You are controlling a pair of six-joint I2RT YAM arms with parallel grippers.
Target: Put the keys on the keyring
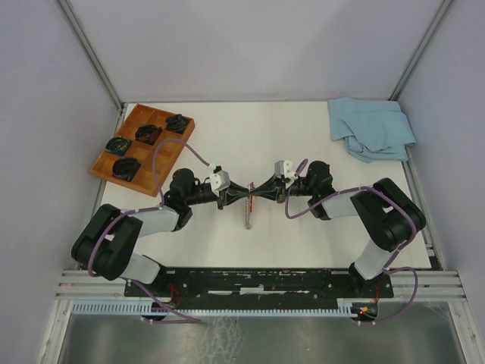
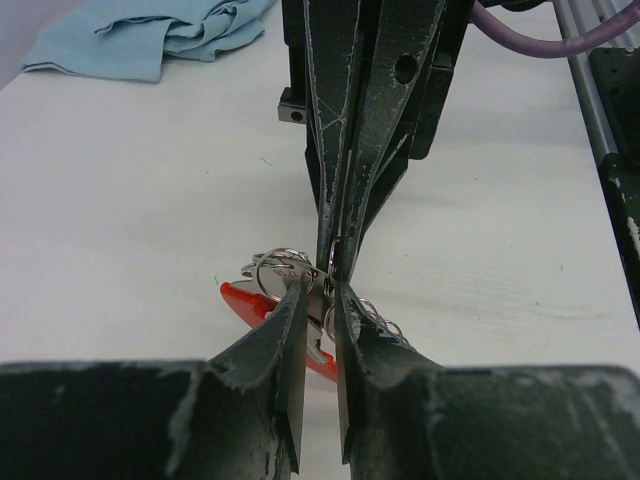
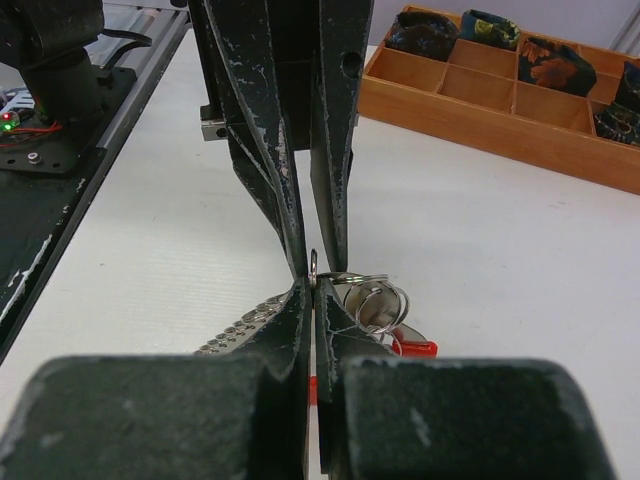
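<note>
So far you are midway through the threading, by my reading, not near its end. At the far left, the wooden tray [image 1: 161, 155] with its black coiled items [image 1: 148, 133] plays no part. Your left end effector [image 2: 320, 300] has its fingers only narrowly apart, and what looks like one of the keys [image 2: 318, 322] stands between them. I cannot tell whether it is truly clamped. Right at those tips sits the keyring [image 2: 280, 262], a small cluster of thin wire loops. The red strap [image 2: 250, 300] shows just beneath it, and the beaded chain [image 3: 240, 325] hangs in the air below the tips. Your right end effector [image 3: 311, 295] is closed tight and meets the left one tip to tip over the middle of the tabletop. A thin sliver of metal stands up from its tips, but I cannot tell whether that is ring or key. At the far right, the blue cloth [image 1: 371, 127] lies well apart from the work. Bringing ring and key together looks done. No key can be seen hanging free on the loop, and no yellow head shows, so I judge the passing onto the ring remains.
</note>
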